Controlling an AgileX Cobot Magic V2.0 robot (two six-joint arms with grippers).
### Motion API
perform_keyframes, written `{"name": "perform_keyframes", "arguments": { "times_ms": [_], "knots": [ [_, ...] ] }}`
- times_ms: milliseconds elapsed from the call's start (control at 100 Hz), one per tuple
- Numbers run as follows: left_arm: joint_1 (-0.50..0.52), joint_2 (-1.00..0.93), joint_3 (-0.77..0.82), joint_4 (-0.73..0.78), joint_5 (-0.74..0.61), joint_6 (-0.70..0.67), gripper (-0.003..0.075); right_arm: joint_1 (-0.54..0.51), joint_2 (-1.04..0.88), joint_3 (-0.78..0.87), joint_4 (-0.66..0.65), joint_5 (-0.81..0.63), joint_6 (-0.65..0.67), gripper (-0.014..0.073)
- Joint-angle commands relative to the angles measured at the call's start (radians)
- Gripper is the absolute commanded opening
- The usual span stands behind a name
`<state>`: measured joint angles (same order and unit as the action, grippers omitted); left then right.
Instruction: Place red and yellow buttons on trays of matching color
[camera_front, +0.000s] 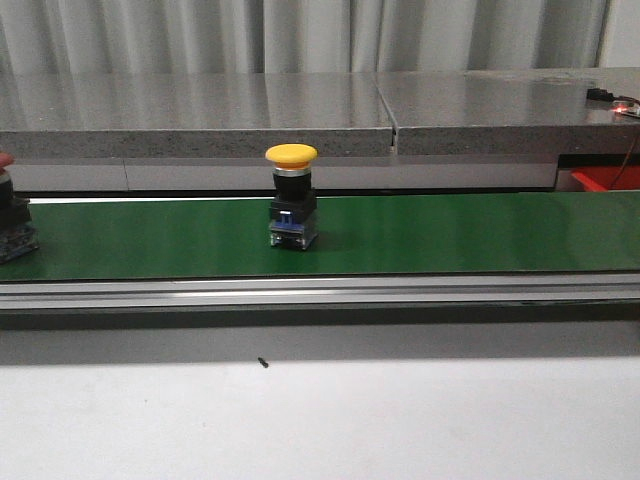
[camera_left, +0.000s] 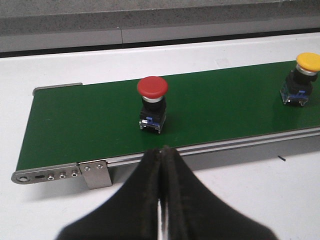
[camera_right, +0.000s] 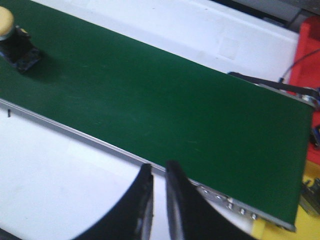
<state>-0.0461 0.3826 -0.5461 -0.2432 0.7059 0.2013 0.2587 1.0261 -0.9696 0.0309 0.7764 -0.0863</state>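
A yellow button (camera_front: 291, 196) stands upright on the green belt (camera_front: 450, 235), left of its middle. It also shows in the left wrist view (camera_left: 301, 77) and the right wrist view (camera_right: 14, 42). A red button (camera_left: 151, 102) stands near the belt's left end; in the front view (camera_front: 10, 215) the frame edge cuts it off. My left gripper (camera_left: 162, 150) is shut and empty, over the white table just before the belt's near rail, in line with the red button. My right gripper (camera_right: 159, 167) is nearly shut with a thin gap, empty, near the belt's right end. Neither gripper shows in the front view.
A red tray (camera_front: 605, 180) sits beyond the belt's right end and also shows in the right wrist view (camera_right: 310, 45). A yellow tray edge (camera_right: 312, 225) lies by the belt's right end. A grey stone ledge (camera_front: 300, 120) runs behind the belt. A white table (camera_front: 320, 420) lies in front.
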Motion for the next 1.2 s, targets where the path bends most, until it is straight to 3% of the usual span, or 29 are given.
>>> {"name": "perform_keyframes", "arguments": {
  "times_ms": [0,80,170,490,700,1020,1190],
  "knots": [
    [-0.009,0.006,-0.024,-0.018,-0.065,-0.008,-0.002,0.054,0.083,-0.11,0.004,-0.012,-0.013,0.029],
    [-0.009,0.006,-0.024,-0.018,-0.065,-0.008,-0.002,0.093,0.161,-0.179,0.004,0.008,-0.013,0.0472],
    [-0.009,0.006,-0.024,-0.018,-0.065,-0.008,-0.002,0.125,0.256,-0.262,0.012,0.043,-0.012,0.0554],
    [-0.009,0.006,-0.024,-0.018,-0.065,-0.008,-0.002,0.145,0.5,-0.499,0.134,0.187,-0.014,0.0549],
    [-0.009,0.006,-0.024,-0.018,-0.065,-0.008,-0.002,0.177,0.634,-0.638,0.182,0.265,-0.095,0.0549],
    [-0.009,0.006,-0.024,-0.018,-0.065,-0.008,-0.002,0.181,0.769,-0.678,0.18,0.232,-0.099,0.0543],
    [-0.009,0.006,-0.024,-0.018,-0.065,-0.008,-0.002,0.181,0.799,-0.678,0.17,0.206,-0.099,0.0407]
  ]
}}
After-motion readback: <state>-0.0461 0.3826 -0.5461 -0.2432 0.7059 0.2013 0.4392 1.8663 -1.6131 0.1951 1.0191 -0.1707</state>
